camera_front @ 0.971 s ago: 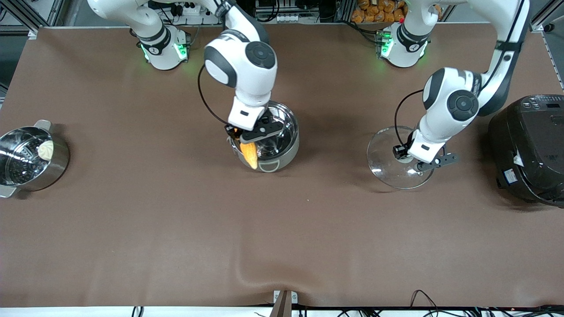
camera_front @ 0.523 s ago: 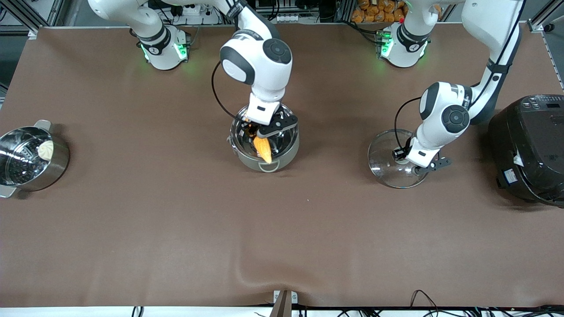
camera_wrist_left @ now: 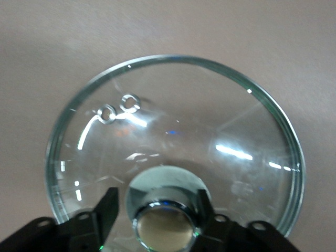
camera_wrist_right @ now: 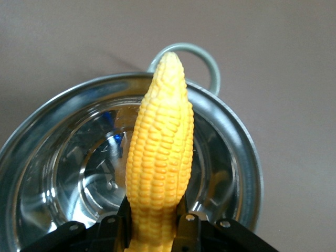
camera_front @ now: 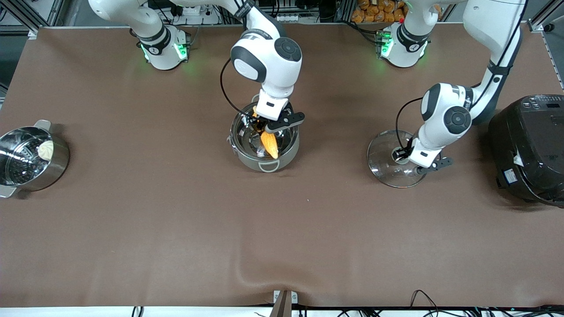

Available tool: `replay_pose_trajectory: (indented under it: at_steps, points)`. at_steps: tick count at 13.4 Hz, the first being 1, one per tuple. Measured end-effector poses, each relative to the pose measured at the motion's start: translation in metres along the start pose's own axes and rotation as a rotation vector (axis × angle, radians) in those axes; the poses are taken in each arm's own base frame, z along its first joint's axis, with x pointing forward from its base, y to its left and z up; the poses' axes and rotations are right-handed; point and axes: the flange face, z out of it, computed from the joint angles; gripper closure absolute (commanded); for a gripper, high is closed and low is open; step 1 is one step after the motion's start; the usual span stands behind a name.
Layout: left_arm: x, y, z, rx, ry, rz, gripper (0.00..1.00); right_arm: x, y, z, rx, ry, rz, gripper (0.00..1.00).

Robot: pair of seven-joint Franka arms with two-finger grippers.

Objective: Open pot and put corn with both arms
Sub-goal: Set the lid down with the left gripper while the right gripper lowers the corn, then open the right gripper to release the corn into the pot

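Right gripper (camera_front: 266, 130) has carried the corn (camera_front: 269, 145) over the pot (camera_front: 264, 138), frame centre, clamped at its butt, tip toward the lower rim; left gripper (camera_front: 407, 159) has let go of lid (camera_front: 387, 149) knob

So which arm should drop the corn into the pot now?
Right. The right gripper already grips the corn over the open pot; the left gripper is at the lid, set on the table.

right end effector (camera_front: 264, 130) clamped, left end effector (camera_front: 407, 160) opening
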Motion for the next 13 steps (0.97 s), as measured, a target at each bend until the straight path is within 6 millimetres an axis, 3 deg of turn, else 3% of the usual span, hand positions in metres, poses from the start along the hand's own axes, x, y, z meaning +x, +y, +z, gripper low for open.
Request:
replay_pose_trajectory:
  at_steps: [2,3,8,13]
  points:
    - [0.013,-0.001,-0.016,0.012,-0.014,-0.013,0.0,-0.003,-0.006,0.0,-0.008,0.002,-0.021,0.95]
    - [0.023,0.001,-0.034,0.026,-0.031,-0.016,0.0,-0.003,-0.006,0.0,-0.01,0.004,-0.025,0.99]
    - [0.071,0.021,-0.175,0.058,-0.048,-0.028,0.0,0.001,0.002,0.002,0.077,-0.047,-0.073,1.0]
    - [0.081,0.03,-0.282,0.043,-0.006,-0.03,0.0,-0.004,-0.003,0.004,0.097,-0.072,-0.18,1.0]
